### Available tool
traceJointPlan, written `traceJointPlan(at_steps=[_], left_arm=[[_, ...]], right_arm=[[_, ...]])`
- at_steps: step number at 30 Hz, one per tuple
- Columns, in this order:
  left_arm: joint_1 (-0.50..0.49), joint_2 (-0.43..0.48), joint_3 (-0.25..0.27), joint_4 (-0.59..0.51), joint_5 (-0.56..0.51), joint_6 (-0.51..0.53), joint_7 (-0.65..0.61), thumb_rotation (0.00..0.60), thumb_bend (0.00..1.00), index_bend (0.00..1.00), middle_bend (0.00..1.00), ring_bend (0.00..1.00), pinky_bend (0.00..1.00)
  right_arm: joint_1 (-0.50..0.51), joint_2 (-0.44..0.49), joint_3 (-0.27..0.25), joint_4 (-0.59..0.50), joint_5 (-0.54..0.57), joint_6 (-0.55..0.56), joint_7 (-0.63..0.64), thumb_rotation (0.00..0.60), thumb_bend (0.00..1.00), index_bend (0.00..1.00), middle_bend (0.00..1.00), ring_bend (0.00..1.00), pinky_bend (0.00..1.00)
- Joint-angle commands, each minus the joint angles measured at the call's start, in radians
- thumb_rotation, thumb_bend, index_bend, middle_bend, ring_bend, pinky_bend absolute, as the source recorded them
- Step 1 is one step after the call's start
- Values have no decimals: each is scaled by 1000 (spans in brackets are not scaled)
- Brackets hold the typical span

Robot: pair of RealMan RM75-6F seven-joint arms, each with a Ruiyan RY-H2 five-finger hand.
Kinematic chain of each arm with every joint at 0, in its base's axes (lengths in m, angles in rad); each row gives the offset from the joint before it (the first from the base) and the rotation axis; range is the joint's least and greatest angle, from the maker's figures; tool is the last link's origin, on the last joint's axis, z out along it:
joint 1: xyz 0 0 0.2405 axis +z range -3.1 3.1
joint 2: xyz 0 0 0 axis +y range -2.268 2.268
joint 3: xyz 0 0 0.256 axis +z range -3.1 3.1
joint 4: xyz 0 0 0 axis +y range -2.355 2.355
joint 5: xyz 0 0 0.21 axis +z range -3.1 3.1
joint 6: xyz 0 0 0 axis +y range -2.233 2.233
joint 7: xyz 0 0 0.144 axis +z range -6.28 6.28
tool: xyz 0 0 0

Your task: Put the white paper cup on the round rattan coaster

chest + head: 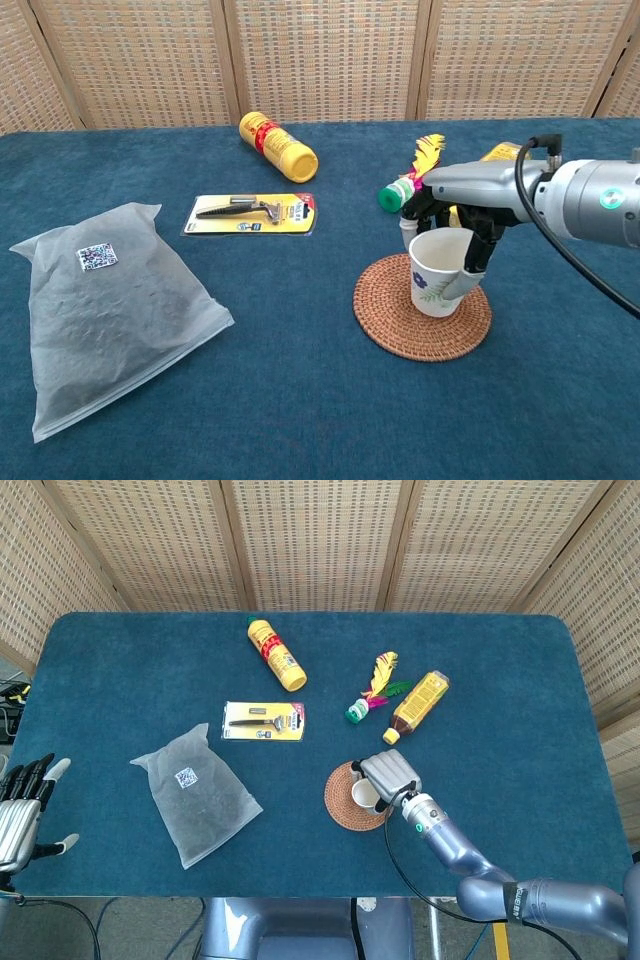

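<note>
The white paper cup [434, 272] with a blue flower print stands upright over the round rattan coaster [400, 320], right of its middle; whether its base touches the weave I cannot tell. My right hand [452, 205] grips it from above and behind, fingers around the rim. In the head view the cup [365, 796] shows under the right hand [390, 774], on the coaster [343, 798]. My left hand [22, 805] rests at the table's near left edge, fingers apart, holding nothing.
A frosted plastic bag [105, 300] lies front left. A packaged razor [252, 213], a yellow bottle [277, 146], a feathered shuttlecock [412, 177] and an amber bottle [417, 706] lie behind the coaster. Rattan screens stand at the back.
</note>
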Motion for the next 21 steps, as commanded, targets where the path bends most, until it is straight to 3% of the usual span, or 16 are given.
traceJointPlan(at_steps=[1, 6, 8, 10, 12, 14, 21], left_arm=[[0, 0, 0, -1, -1, 1, 1, 600, 0, 0, 0, 0, 0], [0, -1, 0, -1, -2, 2, 4, 600, 0, 0, 0, 0, 0], [0, -2, 1, -2, -2, 1, 7, 600, 0, 0, 0, 0, 0], [-1, -3, 1, -2, -1, 1, 8, 600, 0, 0, 0, 0, 0], [0, -3, 1, -1, -2, 2, 8, 600, 0, 0, 0, 0, 0], [0, -2, 0, -1, -4, 2, 6, 600, 0, 0, 0, 0, 0], [-1, -2, 1, -1, -3, 0, 5, 600, 0, 0, 0, 0, 0]], right_arm=[[11, -10, -7, -4, 17, 14, -12, 600, 98, 418, 450, 437, 537], [20, -16, -7, -10, 29, 26, -7, 600, 97, 417, 443, 428, 537], [24, -19, -8, -8, 28, 29, -5, 600, 78, 384, 400, 380, 534], [30, -21, -13, -4, 30, 28, -8, 600, 33, 280, 292, 266, 466], [34, -18, -18, -5, 38, 22, -9, 600, 1, 135, 130, 116, 307], [36, -12, -19, -11, 39, 19, 0, 600, 0, 74, 52, 50, 231], [28, 17, -26, -57, 0, 49, 15, 600, 0, 43, 8, 19, 190]])
